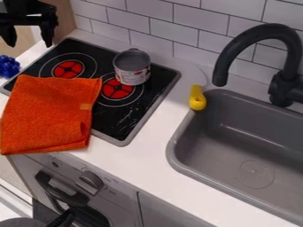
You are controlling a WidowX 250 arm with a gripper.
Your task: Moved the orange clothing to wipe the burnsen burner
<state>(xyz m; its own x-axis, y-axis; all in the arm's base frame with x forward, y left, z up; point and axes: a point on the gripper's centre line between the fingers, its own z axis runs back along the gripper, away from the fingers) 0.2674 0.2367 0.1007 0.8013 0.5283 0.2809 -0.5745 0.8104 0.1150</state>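
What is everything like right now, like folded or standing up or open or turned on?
Gripper: open, holding nothing.
Orange cloth: laid out over part of the stove, folded or not is hard to tell.
Can: standing upright on the stove.
Faucet: no water running.
Yellow-handled tool: lying by the sink.
Blue bumpy thing: beside the stove.
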